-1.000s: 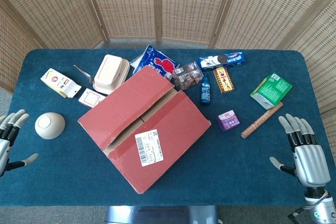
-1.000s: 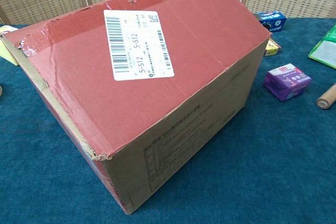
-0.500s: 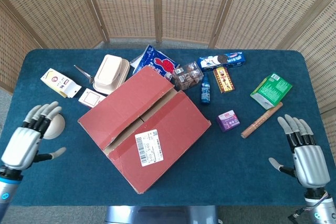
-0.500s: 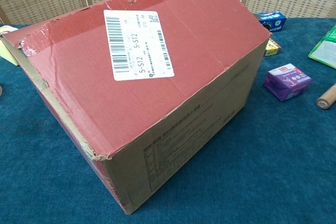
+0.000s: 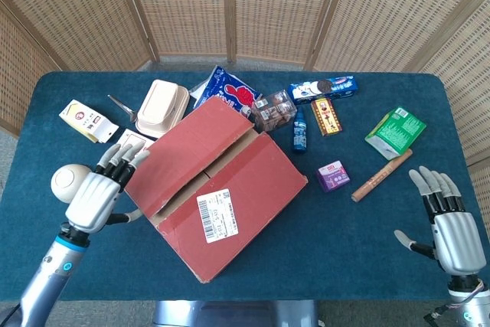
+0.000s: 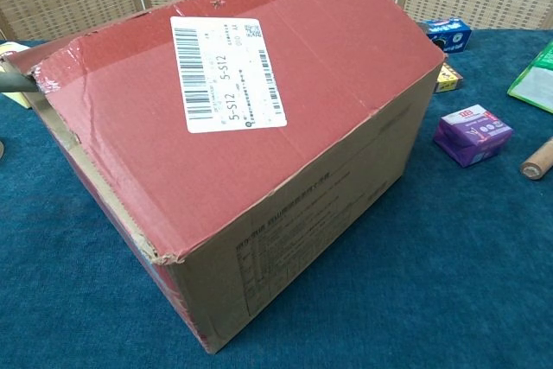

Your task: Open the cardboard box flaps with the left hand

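Note:
A red-topped cardboard box (image 5: 210, 185) sits mid-table with both top flaps down; a white barcode label (image 5: 217, 217) is stuck on the near flap. In the chest view the box (image 6: 259, 144) fills most of the frame. My left hand (image 5: 102, 191) hovers at the box's left corner, fingers spread, holding nothing; whether its fingertips touch the flap edge is unclear. One dark fingertip (image 6: 15, 82) shows at the chest view's left edge. My right hand (image 5: 449, 220) is open, raised at the table's right front.
A white bowl (image 5: 67, 181) lies left of my left hand. Behind the box are a carton (image 5: 88, 120), a beige lunch box (image 5: 164, 106), a blue snack bag (image 5: 227, 91) and a small bottle (image 5: 300, 134). A purple box (image 5: 332, 175), brown stick (image 5: 380, 174) and green packet (image 5: 395, 132) lie right.
My left hand has swept from the table's left edge rightward to the box's left corner, passing the white bowl. The right hand and box have stayed put.

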`<state>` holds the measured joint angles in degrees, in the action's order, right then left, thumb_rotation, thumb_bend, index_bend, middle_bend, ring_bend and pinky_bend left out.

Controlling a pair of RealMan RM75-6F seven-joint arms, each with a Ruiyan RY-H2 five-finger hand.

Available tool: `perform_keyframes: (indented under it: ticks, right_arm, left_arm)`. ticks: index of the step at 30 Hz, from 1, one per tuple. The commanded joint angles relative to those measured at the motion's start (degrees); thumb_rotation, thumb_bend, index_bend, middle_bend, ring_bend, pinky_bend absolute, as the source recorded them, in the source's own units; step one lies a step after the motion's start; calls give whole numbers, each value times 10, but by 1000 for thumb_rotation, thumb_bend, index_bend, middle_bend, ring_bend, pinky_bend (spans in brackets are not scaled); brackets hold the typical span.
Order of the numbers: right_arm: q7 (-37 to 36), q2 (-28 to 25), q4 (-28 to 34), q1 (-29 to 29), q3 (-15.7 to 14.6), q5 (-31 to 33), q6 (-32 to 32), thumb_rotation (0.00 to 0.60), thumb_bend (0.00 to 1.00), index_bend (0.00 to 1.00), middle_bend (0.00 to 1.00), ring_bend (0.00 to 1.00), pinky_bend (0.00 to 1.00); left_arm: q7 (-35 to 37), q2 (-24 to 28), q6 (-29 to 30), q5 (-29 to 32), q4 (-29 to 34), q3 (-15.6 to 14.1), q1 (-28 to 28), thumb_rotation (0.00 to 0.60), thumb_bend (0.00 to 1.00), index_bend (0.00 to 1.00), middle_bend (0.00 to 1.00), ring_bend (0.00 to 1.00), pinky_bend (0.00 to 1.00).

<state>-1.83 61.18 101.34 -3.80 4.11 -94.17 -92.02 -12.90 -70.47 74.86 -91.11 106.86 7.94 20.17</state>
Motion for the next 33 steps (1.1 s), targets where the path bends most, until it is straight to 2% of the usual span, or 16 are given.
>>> perform_keyframes:
  ticks: [1,6,10,13,23,27,33]
  right_arm:
    - [-2,-1,0,0,1,0,0,600,0,0,0,0,0]
    - [-6,-3,1,0,0,0,1,600,0,0,0,0,0]
    - [-12,-4,2,0,-1,-2,1,600,0,0,0,0,0]
    - [-15,-6,2,0,-3,-5,1,600,0,0,0,0,0]
    - [-20,-9,5,1,-6,-9,0,600,0,0,0,0,0]
    - [-18,-8,6,-1,-6,-10,4,600,0,0,0,0,0]
    - [-17,-8,6,-1,-6,-8,5,600,0,0,0,0,0]
  left_arm:
    - [-10,-11,-4,9,-7,5,8,600,122,0,0,0,0]
    - [-12,-21,-2,13,-14,8,14,600,133,0,0,0,0]
    - [2,-19,29,2,-21,16,10,600,256,0,0,0,0]
    - [17,-7,51,-6,-26,23,5,600,293,0,0,0,0]
    - [43,26,75,17,-58,64,13,600,293,0,0,0,0]
    - [49,37,62,49,-95,90,30,600,293,0,0,0,0]
    - [63,49,60,68,-115,106,39,600,294,0,0,0,0]
